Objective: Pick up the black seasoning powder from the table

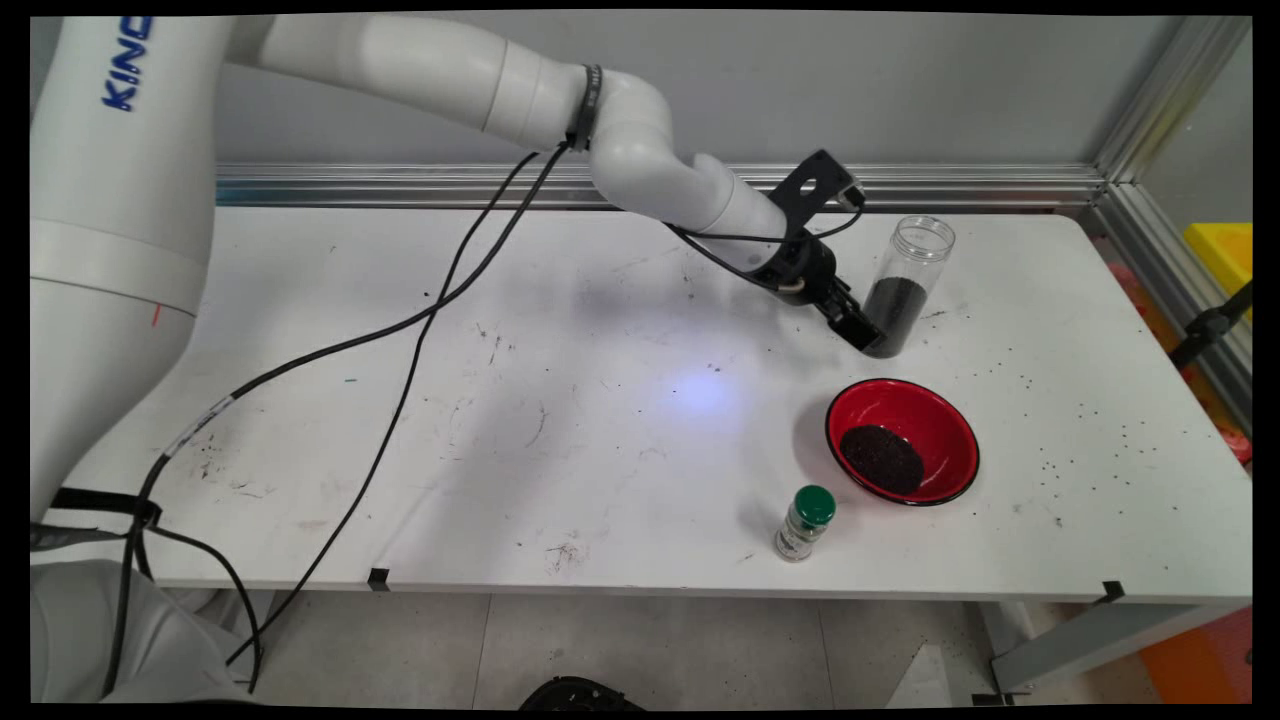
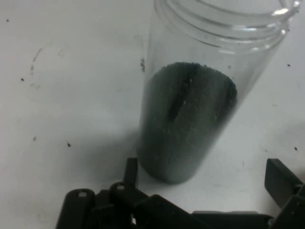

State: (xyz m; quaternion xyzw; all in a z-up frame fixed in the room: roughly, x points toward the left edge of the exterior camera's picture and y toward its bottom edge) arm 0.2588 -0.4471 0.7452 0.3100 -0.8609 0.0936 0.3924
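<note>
Now jar (image 2: 190, 124) between open end effector (image 2: 205, 179) fingers (image 2: 279, 179)

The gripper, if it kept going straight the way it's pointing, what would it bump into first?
Most likely the clear jar of dark grains. The open gripper points right at its lower part, with a finger on each side.

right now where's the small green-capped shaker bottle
In the main view the small green-capped shaker bottle stands upright near the white table's front edge, right of centre, just left of and below the red bowl.
</note>
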